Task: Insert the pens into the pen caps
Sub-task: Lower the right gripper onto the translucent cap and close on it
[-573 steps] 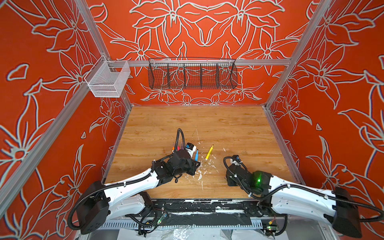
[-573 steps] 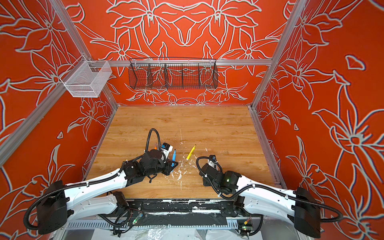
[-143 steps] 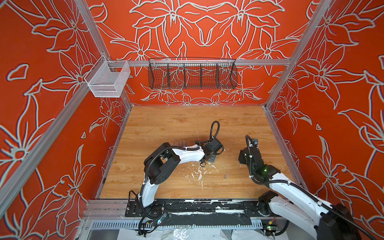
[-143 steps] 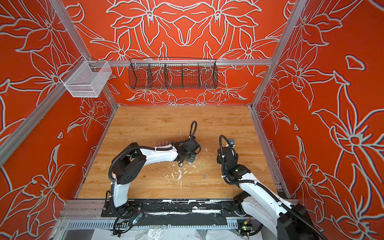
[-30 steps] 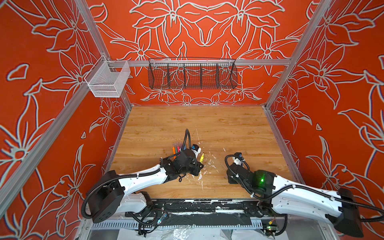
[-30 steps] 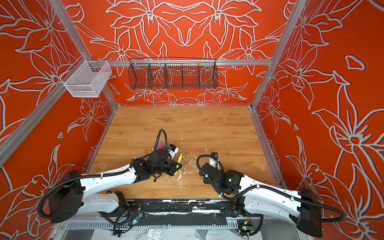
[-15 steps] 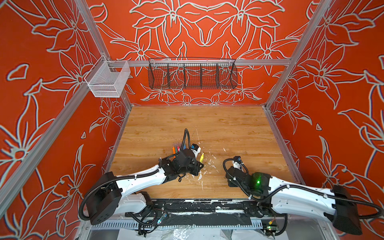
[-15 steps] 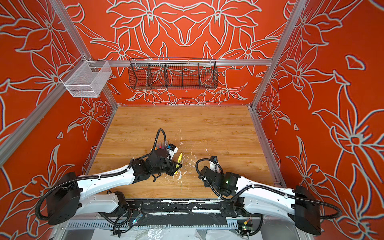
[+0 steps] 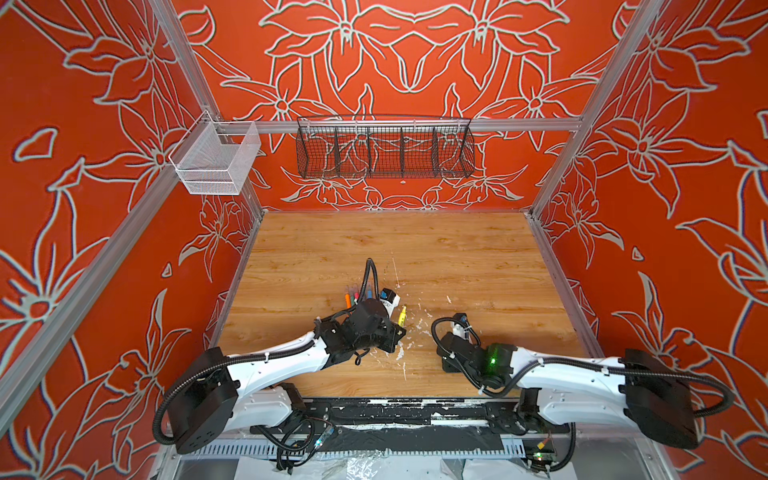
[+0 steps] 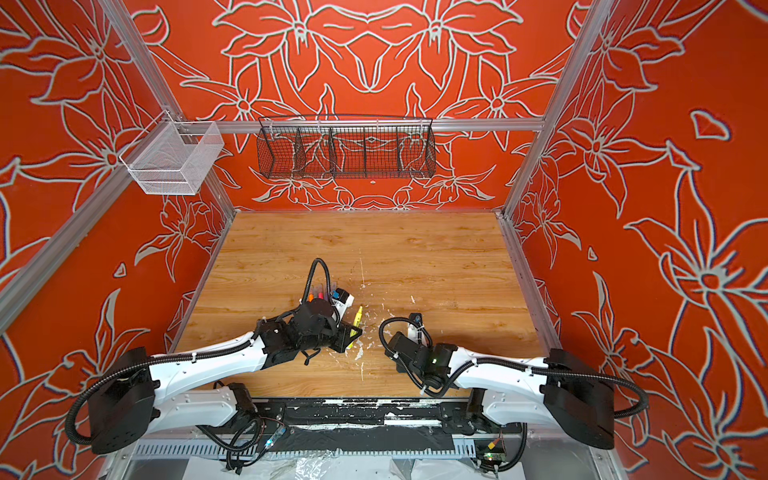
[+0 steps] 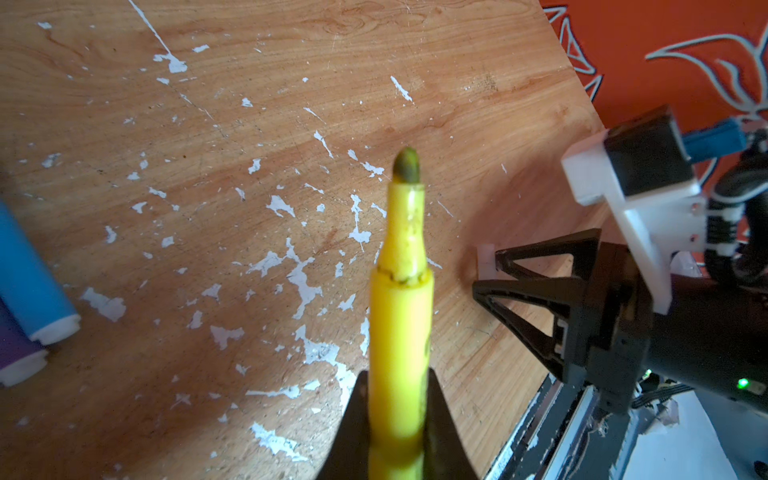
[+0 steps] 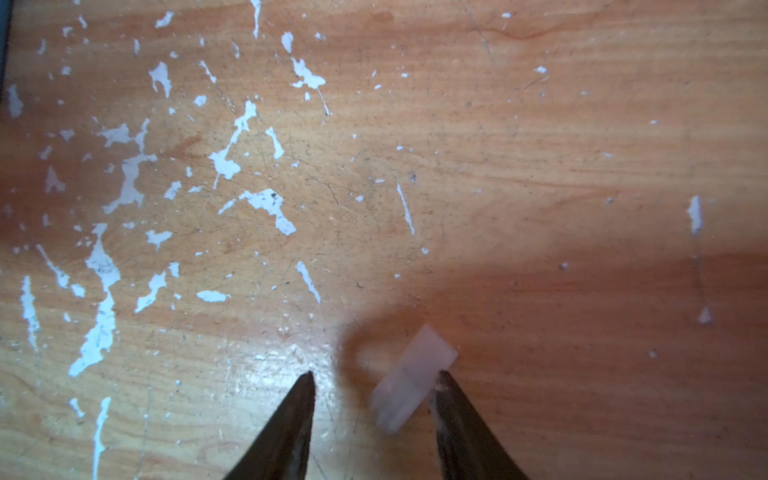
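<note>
Slim yellow felt-tip pen (image 11: 401,316), uncapped with its darkened tip bare, pinched by the barrel between the fingers of the left gripper (image 11: 397,419), over the paint-flecked wooden tabletop (image 11: 249,124) near its middle. Small translucent plastic cap (image 12: 409,376), tilted between the spread fingers of the right gripper (image 12: 376,374), touching one fingertip. Blue pen (image 11: 29,266) and purple pen (image 11: 16,357) lying side by side nearby.

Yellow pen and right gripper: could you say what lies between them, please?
Left wrist view: past the yellow pen, flecked tabletop, then a clear cap at the right gripper.
</note>
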Robot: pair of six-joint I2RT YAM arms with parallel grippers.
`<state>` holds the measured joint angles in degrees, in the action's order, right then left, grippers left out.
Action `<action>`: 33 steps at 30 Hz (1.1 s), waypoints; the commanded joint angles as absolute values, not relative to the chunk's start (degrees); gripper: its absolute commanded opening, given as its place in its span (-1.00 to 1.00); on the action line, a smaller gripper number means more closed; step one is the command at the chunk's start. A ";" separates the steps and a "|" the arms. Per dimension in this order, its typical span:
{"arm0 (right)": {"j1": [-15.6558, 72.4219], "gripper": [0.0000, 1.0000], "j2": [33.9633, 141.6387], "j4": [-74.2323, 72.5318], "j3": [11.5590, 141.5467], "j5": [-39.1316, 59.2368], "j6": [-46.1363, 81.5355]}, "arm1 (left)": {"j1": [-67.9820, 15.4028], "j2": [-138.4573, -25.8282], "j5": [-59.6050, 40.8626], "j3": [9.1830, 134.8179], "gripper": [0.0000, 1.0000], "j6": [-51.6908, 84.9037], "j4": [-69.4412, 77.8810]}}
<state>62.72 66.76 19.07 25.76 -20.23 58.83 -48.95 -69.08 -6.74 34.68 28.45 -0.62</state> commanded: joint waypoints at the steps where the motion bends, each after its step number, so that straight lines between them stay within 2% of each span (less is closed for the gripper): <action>1: 63.11 -0.03 68.59 18.27 25.77 -21.29 59.78 | -48.69 -67.41 -6.67 33.77 -1.00 29.01 -0.70; 6: 63.11 -0.06 70.70 19.44 27.26 -22.34 59.34 | -48.69 -66.23 -6.33 33.62 -1.00 28.94 -1.17; 13: 63.11 -0.25 77.09 25.57 32.56 -23.90 58.32 | -48.69 -64.85 -5.72 32.71 -1.00 28.93 -1.80; 22: 63.08 -0.28 79.73 29.66 34.16 -24.36 58.58 | -48.69 -63.96 -5.76 32.71 -1.00 28.68 -1.99; 28: 63.09 -0.49 79.89 29.00 32.63 -24.08 59.02 | -48.69 -63.99 -5.89 32.73 -1.00 28.74 -1.85; 33: 63.08 -0.57 79.79 28.06 30.96 -23.56 59.60 | -48.69 -63.59 -6.05 32.73 -1.00 28.88 -2.01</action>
<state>62.74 78.70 24.77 33.63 -23.68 58.35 -48.95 -64.86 -6.24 32.88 28.49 -1.30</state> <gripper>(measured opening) 0.220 0.136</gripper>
